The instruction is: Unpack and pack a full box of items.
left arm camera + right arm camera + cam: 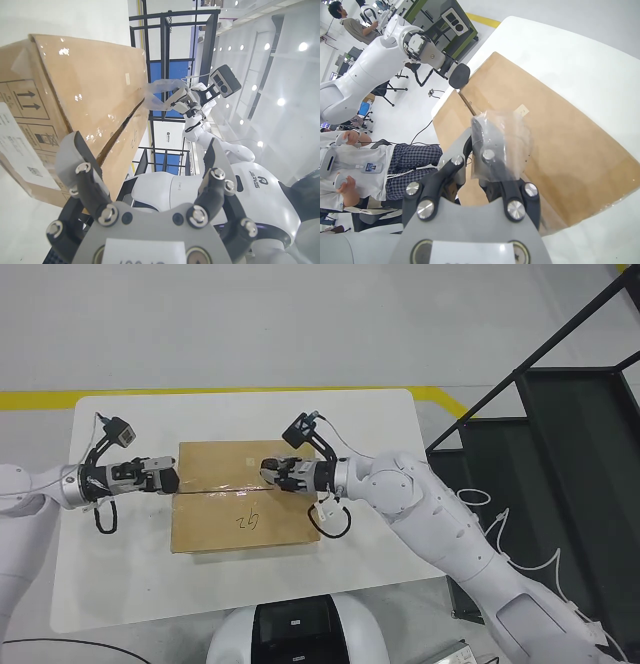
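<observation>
Desk: a white desk (120, 564) with rounded corners fills the middle of the top view, and the box lies on it.

Box: a brown cardboard box (215, 529) lies flat a little left of the centre of the top view. Its two top flaps meet in a seam that runs from left to right. In the left wrist view (82, 82) the seam stands a little open as a dark gap, and printed labels are on the side wall. A handwritten mark is on the flap lower in the top view. In the right wrist view (570, 140) the top surface is shiny where tape covers it.

Left hand: the left hand (172, 479) is at the left end of the seam, just beside the edge of the box. Its two fingers are spread wide apart (142, 145) and nothing is between them. I cannot tell if one finger touches the cardboard.

Right hand: the right hand (268, 472) is over the seam, near the centre of the top view. Its fingers are clenched (473, 130) on the tape.

Tape: a strip of clear tape (160, 87) is lifted off the top of the box. One end is pinched in the right hand and the other end is on the box at the seam. It is crumpled around the fingers (517, 130).
</observation>
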### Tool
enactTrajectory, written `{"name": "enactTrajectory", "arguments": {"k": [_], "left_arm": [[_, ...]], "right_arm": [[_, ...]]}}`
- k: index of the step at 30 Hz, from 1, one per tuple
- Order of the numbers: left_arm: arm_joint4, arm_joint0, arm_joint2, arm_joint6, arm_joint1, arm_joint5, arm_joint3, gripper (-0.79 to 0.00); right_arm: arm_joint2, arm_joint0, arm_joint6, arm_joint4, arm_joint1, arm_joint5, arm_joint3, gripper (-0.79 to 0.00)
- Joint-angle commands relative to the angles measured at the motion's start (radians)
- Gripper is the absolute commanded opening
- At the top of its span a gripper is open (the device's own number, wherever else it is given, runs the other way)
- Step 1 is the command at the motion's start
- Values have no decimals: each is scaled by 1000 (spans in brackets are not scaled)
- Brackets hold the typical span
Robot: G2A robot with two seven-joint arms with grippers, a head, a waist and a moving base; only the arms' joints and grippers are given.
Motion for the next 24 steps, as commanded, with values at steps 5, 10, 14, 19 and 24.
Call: {"name": "enactTrajectory", "arguments": {"k": [5,10,14,19,24], "left_arm": [[24,14,-7,-8,3,-1,-21,0],[28,17,-6,-7,1,4,-33,0],[26,14,-5,-10,-1,7,-30,0],[20,11,-9,-10,-3,9,-22,0],[18,9,-13,-11,-5,12,-17,0]], "right_arm": [[5,-1,-5,7,-1,-10,-4,-785],[-23,10,-6,8,-10,-12,12,-785],[-74,41,-5,15,-28,-12,54,-785],[-137,88,-11,23,-55,-7,127,-785],[-177,134,-36,29,-80,-7,203,-785]]}}
